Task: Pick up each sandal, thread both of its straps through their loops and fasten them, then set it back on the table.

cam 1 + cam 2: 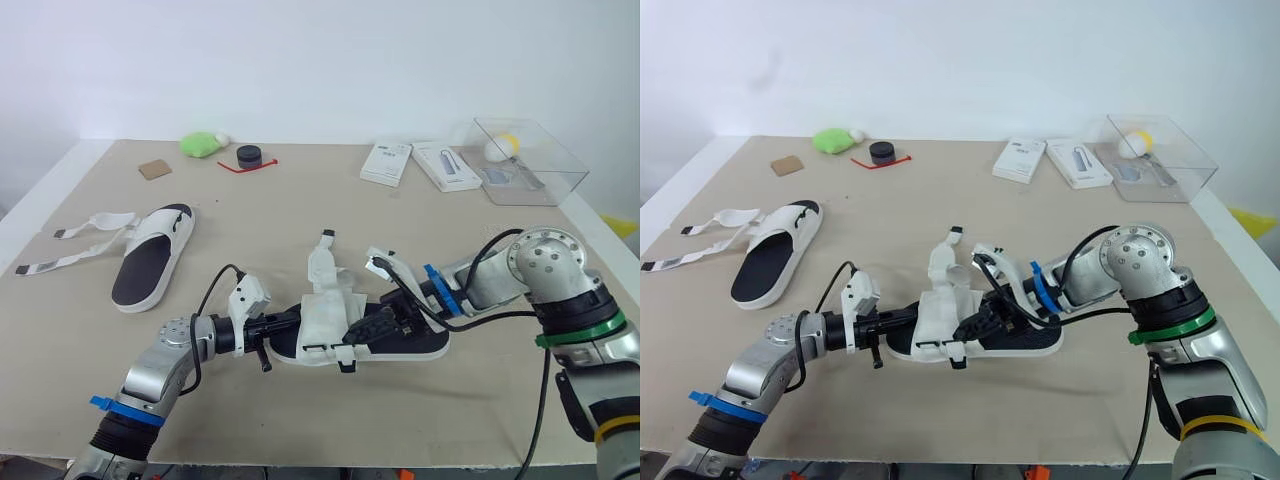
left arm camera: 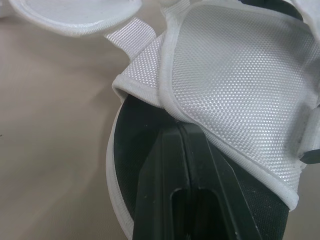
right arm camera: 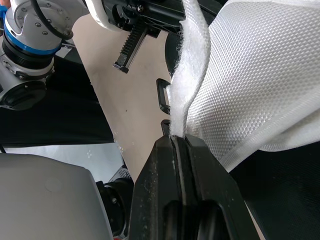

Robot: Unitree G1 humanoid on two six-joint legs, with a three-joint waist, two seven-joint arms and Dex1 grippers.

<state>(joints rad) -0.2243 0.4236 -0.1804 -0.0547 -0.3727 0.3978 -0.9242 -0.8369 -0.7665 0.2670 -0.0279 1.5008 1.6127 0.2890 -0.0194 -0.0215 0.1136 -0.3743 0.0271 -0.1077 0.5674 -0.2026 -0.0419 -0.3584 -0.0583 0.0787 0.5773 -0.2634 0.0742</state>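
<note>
– At the near middle of the table (image 1: 300, 210), what lies there?
– A white sandal with a black footbed (image 1: 400, 345), flat on its sole and lengthwise left to right. Its mesh flaps (image 1: 325, 310) are folded loosely over the top, and one strap end sticks up on the far side.
– And the grippers?
– The left gripper (image 1: 290, 322) reaches in from the left end of that sandal. The left wrist view has its fingers (image 2: 165, 165) pressed together over the footbed, tips tucked under a mesh flap. Whether they pinch anything I can't quite make out.
– The right one?
– The right gripper (image 3: 178, 140) comes in from the right, over the middle of the sandal. Its fingers are clamped on the edge of a fuzzy white strap (image 3: 192, 65), which rises from between the tips.
– Where is the other sandal?
– The second sandal (image 1: 150, 260) rests on the left of the table, well apart from both grippers. Its two straps (image 1: 90, 225) lie unfastened, spread flat toward the left edge.
– Anything else?
– Along the far edge sit a green lump (image 1: 203, 144), two white boxes (image 1: 387, 162) and a clear container (image 1: 525, 160).
</note>
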